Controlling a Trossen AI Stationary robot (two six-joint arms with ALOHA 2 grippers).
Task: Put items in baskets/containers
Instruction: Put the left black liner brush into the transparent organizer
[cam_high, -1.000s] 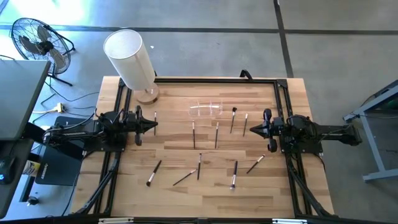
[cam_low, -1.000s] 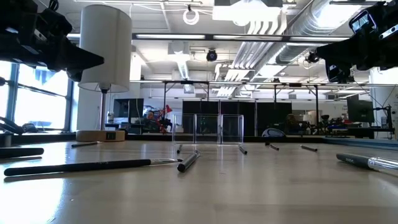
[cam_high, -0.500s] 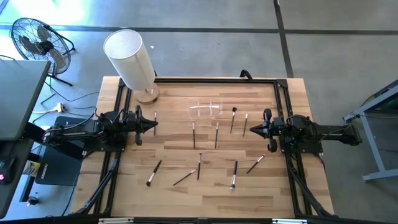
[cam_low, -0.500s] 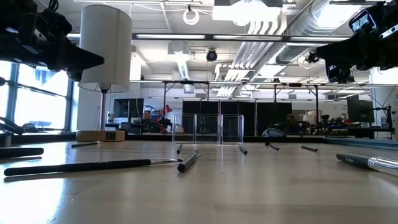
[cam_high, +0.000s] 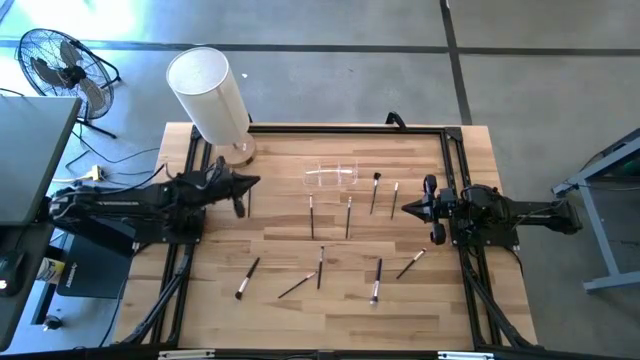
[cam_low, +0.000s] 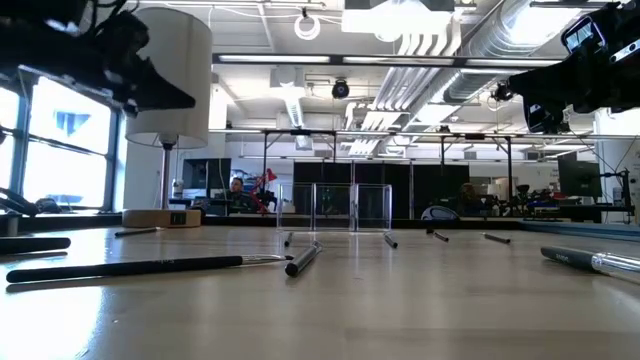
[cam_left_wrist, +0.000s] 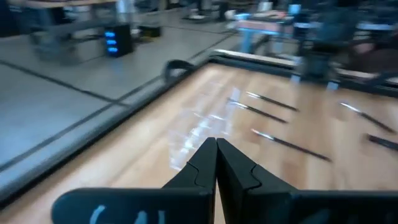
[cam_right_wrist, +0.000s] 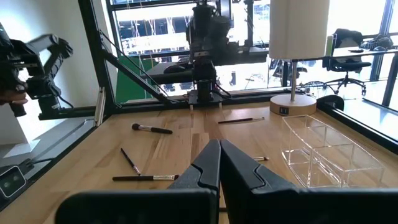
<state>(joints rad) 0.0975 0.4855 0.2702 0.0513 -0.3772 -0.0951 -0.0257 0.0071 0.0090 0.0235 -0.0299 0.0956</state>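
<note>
Wooden bench (cam_high: 300, 215) looks like square one: brushes (cam_high: 348, 216) all lie loose, clear box (cam_high: 331, 176) empty just ahead of the left tool (cam_high: 252, 182). Both it and the right tool (cam_high: 406, 210) are pressed together, holding nothing.

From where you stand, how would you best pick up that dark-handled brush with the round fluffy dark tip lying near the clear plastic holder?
Probably by the middle of its thin dark handle, coming straight down from above. The brush with the fluffy dark tip lies flat on the wooden table, apart from the neighbouring brushes, so shut fingers must first open, straddling the handle crosswise. The clear plastic holder sits just beside it.
</note>
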